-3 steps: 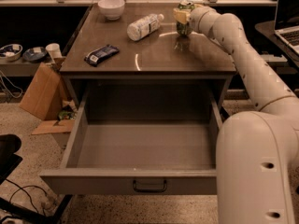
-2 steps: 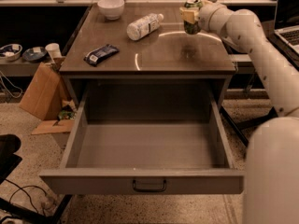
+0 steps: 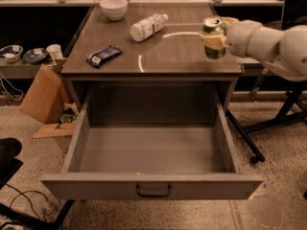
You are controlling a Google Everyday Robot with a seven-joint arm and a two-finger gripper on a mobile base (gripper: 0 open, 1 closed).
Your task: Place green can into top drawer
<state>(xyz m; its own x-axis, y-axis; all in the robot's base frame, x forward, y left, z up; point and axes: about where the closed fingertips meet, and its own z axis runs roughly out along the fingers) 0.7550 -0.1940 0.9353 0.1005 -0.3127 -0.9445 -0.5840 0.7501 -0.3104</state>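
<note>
A: Start nearest us. How is the top drawer?

B: The top drawer (image 3: pixel 96 186) is pulled well out, just as it was a second ago. Its front panel and dark handle (image 3: pixel 153 191) are closest to us, and nothing lies on its grey floor.

A: And behind it?

B: The counter (image 3: pixel 182 56). This is where the change is. The green can (image 3: pixel 214 51) is above the counter's right front part, close to the edge that overhangs the drawer. The tool (image 3: pixel 213 38) is pinching the can from both sides, its pale pads against the can's wall.

A: Where was it before?

B: Farther back on the counter, level with the bottle. Over the last second the arm has swung out to the right and brought the can forward. It looks lifted off the surface, though I can't see a gap beneath it.

A: So what does that mean for the job?

B: I'd say the pick-up is done and the carry has begun. The can isn't over the drawer yet. It has to pass the front edge and then come down inside, away from the right wall.

A: Anything else farther back?

B: A dark packet (image 3: pixel 104 55) sits on the left. Beyond it the bottle (image 3: pixel 148 27) lies on its side, and a white bowl (image 3: pixel 113 7) is at the far edge. All three are well apart from the can and have not moved.
</note>
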